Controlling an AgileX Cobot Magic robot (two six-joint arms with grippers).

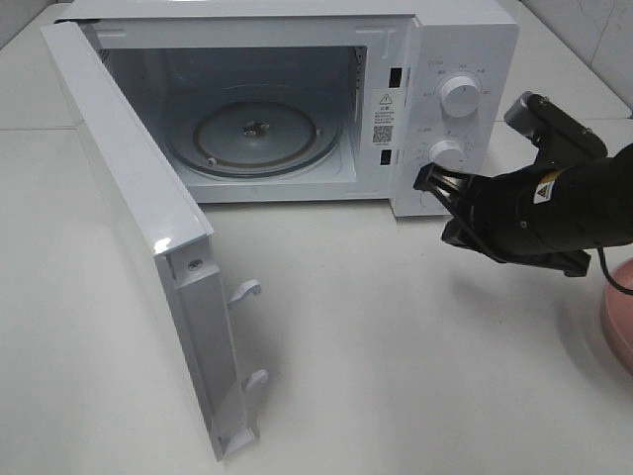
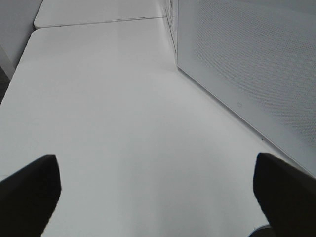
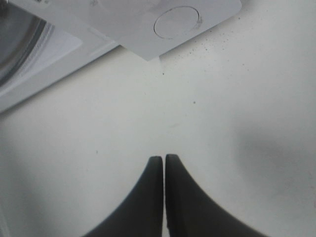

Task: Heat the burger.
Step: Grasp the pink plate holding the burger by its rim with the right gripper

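The burger is out of view in every frame. The white microwave (image 1: 465, 40) stands at the back with its door (image 1: 129, 198) swung wide open to the left. Its glass turntable (image 1: 255, 134) is bare. My right gripper (image 1: 427, 180) is shut, with its tips just in front of the control panel's lower corner, below the lower knob (image 1: 447, 151). In the right wrist view the two fingers meet (image 3: 164, 160) over the bare table, close to the panel's round button (image 3: 177, 22). My left gripper (image 2: 158, 192) is open with nothing between its fingers, beside the door's outer face (image 2: 247, 64).
A pink plate (image 1: 618, 327) shows only partly at the right edge of the table, behind the right arm. The open door juts far out over the table on the left. The upper knob (image 1: 461, 94) sits on the control panel.
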